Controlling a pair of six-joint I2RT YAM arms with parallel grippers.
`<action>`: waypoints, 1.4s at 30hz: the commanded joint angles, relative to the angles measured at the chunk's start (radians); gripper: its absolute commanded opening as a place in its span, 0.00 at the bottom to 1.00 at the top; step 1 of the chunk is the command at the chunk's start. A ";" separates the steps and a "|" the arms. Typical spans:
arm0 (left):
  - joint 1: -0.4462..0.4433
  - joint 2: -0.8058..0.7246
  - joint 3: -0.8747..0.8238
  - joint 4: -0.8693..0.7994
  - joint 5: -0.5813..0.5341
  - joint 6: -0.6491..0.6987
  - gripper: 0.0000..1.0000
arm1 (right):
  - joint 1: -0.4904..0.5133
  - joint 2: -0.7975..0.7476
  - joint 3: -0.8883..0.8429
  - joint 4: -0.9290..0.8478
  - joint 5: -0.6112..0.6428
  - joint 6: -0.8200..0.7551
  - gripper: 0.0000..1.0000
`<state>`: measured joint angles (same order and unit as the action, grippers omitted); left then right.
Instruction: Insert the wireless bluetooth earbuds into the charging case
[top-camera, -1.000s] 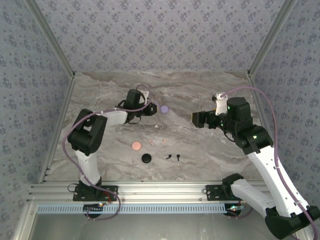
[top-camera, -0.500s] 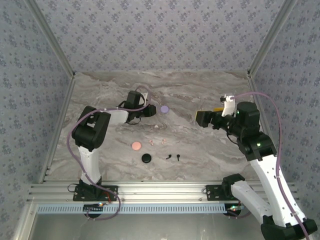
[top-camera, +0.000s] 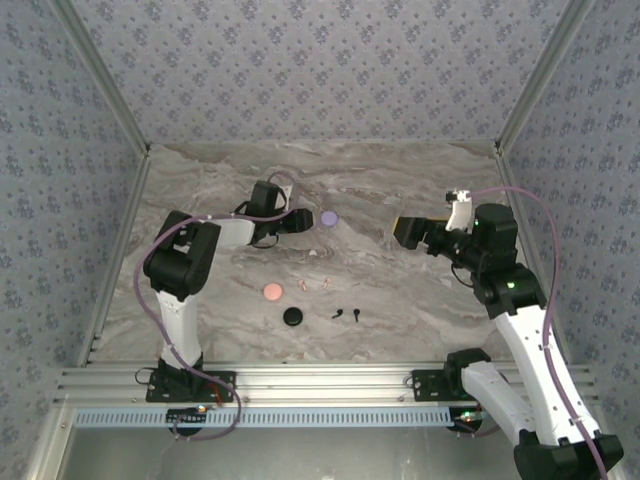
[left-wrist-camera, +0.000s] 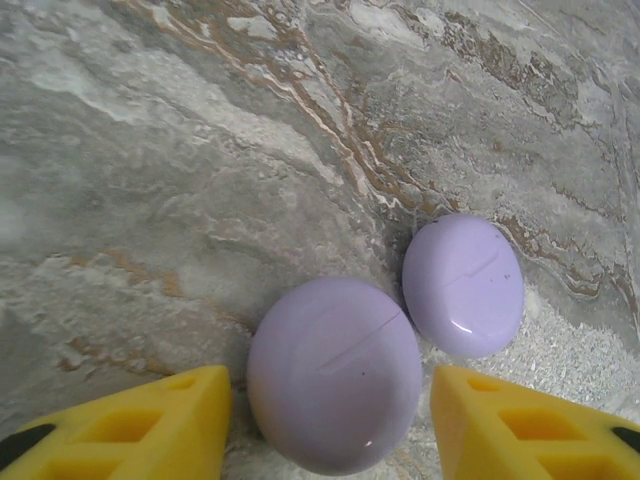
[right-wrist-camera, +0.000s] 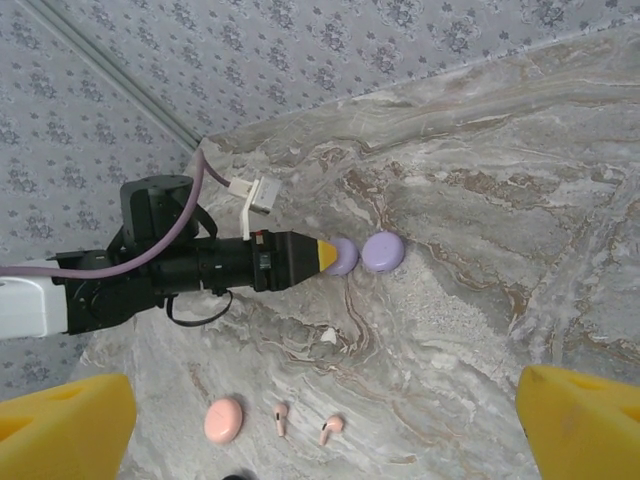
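The pale pink earbuds (right-wrist-camera: 281, 419) lay loose on the surface (top-camera: 420, 300) near the pink case (right-wrist-camera: 224, 420), and the black earbuds (top-camera: 356, 313) near the black case (top-camera: 292, 317). No case showed an earbud inside. The jaws of the left gripper (top-camera: 298, 221) stood partly open around a lilac case (left-wrist-camera: 335, 365), and the jaws of the right gripper (top-camera: 403, 232) were wide and empty. Probably the case had just been set down; next, the right gripper's move to the pink case.

Grey-veined marble tabletop (top-camera: 420, 300) enclosed by 3 floral-patterned walls (top-camera: 320, 70).
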<state>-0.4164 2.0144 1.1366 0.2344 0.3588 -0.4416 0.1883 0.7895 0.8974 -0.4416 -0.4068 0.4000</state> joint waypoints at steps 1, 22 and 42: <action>0.016 -0.097 -0.029 -0.005 -0.026 0.018 0.58 | 0.014 0.015 -0.031 0.019 0.021 -0.015 1.00; 0.128 -0.888 -0.396 -0.201 -0.369 -0.059 0.89 | 0.599 0.510 0.071 0.158 0.123 -0.539 1.00; 0.347 -1.078 -0.571 -0.260 -0.332 -0.161 0.95 | 0.839 1.240 0.653 -0.155 0.317 -0.590 0.98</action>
<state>-0.0776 0.9512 0.5774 -0.0067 0.0174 -0.5964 1.0096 1.9812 1.4895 -0.5213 -0.1257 -0.1528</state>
